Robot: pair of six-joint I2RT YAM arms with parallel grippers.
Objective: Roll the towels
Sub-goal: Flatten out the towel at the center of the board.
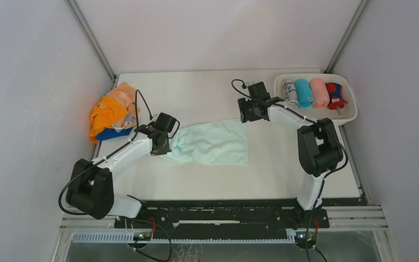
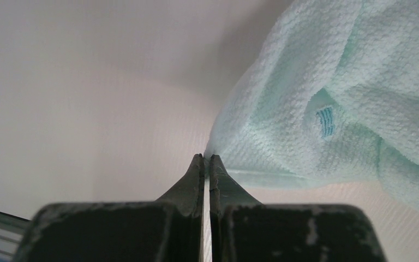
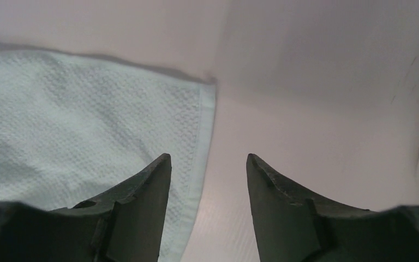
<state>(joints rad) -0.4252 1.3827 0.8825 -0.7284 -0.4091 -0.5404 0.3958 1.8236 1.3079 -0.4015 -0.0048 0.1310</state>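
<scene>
Left gripper (image 2: 207, 158) is clenched on the edge of the mint towel (image 1: 213, 143) at its 9 o'clock end. Right gripper (image 3: 208, 158) stands parted, straddling the hem at 1 o'clock. Loose towels (image 1: 112, 112) heap at 10 o'clock. The tray (image 1: 351, 106) holding rolled towels (image 1: 312, 93) sits at 2 o'clock.

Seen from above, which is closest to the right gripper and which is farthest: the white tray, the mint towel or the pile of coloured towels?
From the right gripper:
1. mint towel, centre of the table, its corner at the gripper.
2. white tray, far right corner.
3. towel pile, far left.
</scene>
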